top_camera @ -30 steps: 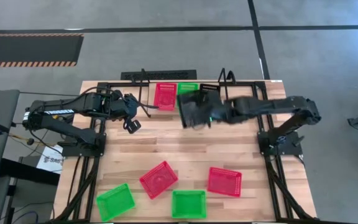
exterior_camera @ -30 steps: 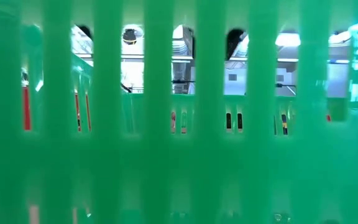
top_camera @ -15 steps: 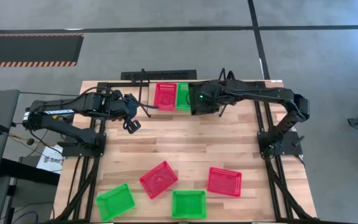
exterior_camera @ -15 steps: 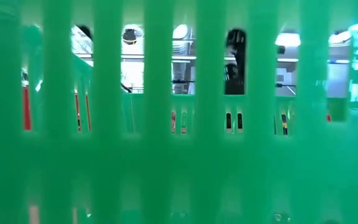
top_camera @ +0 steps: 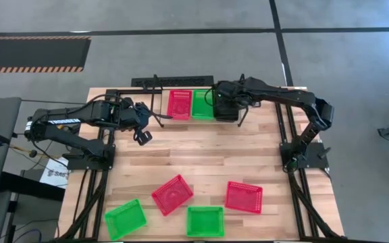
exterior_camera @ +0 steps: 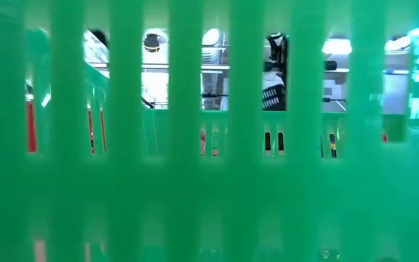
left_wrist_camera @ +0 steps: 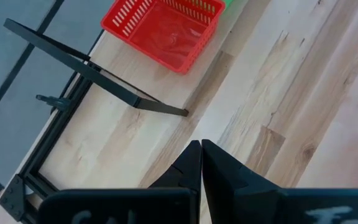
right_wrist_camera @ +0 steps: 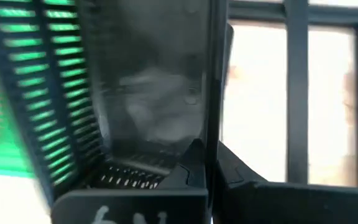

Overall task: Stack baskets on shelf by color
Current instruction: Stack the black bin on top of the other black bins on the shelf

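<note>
The right gripper is reaching over the right end of the shelf at the far edge of the table, its fingers pinched on the wall of a black basket, which is sitting just beside the green basket already on the shelf. Whether the black one is resting fully on the board I cannot quite tell from above, since the arm is covering it. A red-pink basket is occupying the shelf's left spot, touching the green one.

The left gripper is waiting over the table's left side, near the shelf's left upright, its fingers pressed together on nothing.

Along the near side, four baskets are lying loose: a green one at the left corner, a red-pink one tilted beside it, another green, and another red-pink. The low view is blocked by green mesh.
</note>
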Robot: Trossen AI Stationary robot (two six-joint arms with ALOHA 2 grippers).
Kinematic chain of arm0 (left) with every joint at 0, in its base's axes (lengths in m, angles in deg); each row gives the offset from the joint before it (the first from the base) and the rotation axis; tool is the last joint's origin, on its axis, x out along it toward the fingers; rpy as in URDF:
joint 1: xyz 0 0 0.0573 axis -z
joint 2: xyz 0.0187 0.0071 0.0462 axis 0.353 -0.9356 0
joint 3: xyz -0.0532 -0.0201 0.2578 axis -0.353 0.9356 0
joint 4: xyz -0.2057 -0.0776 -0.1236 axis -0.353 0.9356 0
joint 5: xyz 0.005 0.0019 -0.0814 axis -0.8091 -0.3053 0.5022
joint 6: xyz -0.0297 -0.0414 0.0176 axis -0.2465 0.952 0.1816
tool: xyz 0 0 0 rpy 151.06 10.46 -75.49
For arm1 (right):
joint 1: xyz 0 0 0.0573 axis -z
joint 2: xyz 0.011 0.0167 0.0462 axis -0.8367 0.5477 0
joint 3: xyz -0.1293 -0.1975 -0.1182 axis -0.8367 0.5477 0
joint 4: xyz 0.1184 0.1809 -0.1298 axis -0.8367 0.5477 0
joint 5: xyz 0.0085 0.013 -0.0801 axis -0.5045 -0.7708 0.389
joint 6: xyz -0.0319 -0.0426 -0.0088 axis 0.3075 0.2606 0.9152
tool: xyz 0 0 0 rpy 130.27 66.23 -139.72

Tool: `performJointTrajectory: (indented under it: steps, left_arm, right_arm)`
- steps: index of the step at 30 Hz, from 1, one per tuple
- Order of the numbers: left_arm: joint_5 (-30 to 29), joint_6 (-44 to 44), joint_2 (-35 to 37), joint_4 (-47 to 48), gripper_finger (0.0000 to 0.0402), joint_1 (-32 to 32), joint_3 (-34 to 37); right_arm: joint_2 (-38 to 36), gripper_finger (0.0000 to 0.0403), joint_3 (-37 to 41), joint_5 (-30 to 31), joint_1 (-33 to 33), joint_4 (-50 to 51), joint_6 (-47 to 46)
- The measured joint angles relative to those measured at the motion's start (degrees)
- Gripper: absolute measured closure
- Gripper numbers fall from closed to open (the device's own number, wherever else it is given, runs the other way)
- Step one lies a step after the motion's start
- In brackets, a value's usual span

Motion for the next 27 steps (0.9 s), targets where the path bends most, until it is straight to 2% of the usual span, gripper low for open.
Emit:
performJointTrajectory:
  steps: [14, 27]
  left_arm:
    - [0.0, -0.2, 0.0, -0.1, 0.0401, 0.0, 0.0]
    - [0.0, -0.2, 0.0, -0.1, 0.0401, 0.0, 0.0]
  right_arm:
    - [0.0, 0.0396, 0.0, -1.1, -2.1, 0.5, -4.6]
    - [0.0, 0.0307, 0.0, 0.5, -4.8, 1.6, -3.0]
